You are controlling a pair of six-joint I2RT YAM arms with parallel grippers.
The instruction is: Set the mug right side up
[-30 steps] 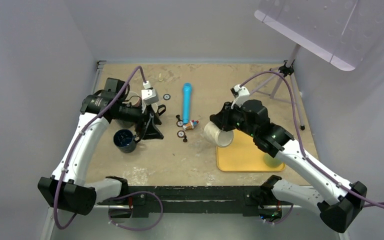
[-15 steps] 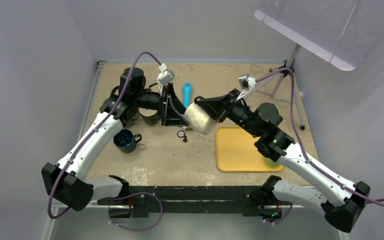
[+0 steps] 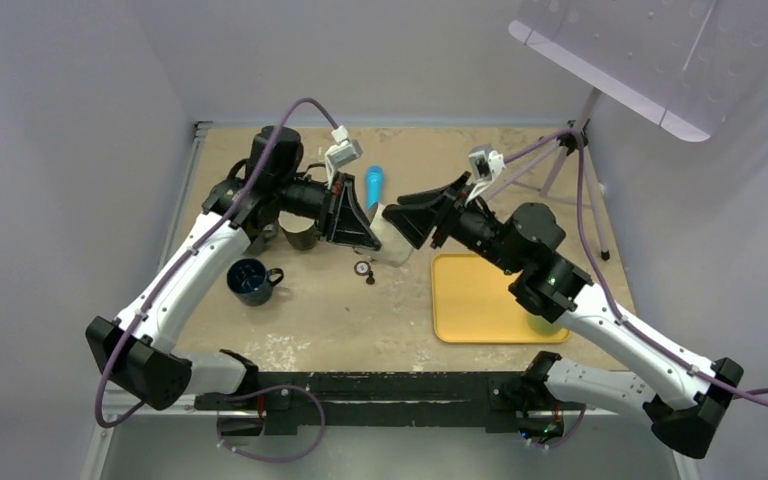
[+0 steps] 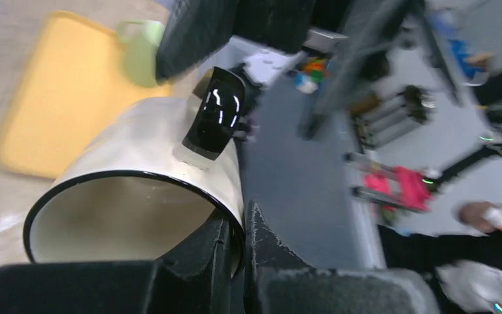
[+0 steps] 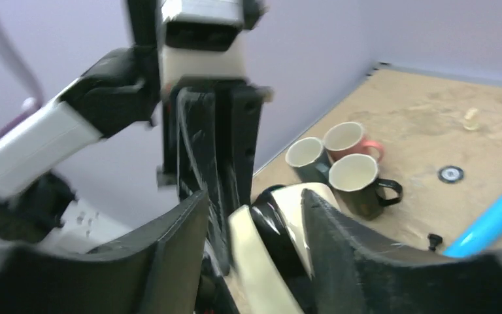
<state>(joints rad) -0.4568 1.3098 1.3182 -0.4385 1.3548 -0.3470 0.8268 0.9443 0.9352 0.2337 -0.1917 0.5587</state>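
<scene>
The cream mug (image 3: pixel 392 242) with a black rim and black handle (image 4: pixel 216 114) hangs on its side above the middle of the table, its mouth toward my left arm. My left gripper (image 3: pixel 368 235) is shut on the mug's rim (image 4: pixel 238 222), one finger inside the mouth and one outside. My right gripper (image 3: pixel 410 215) stands open around the mug's handle. Its left finger (image 5: pixel 183 242) is clear of the mug, and the right finger (image 5: pixel 346 248) lies close along the wall.
A yellow tray (image 3: pixel 490 300) lies at the right with a green mug (image 4: pixel 140 52) on it. A dark blue mug (image 3: pixel 250 280) stands at the left. Three more mugs (image 5: pixel 356 176) cluster at the back left. A blue cylinder (image 3: pixel 373 185) and small black parts (image 3: pixel 363 268) lie mid-table.
The right arm carried the mug from the tray's edge to mid-table and the left arm came over to it. The left gripper shut on the rim and the right gripper opened.
</scene>
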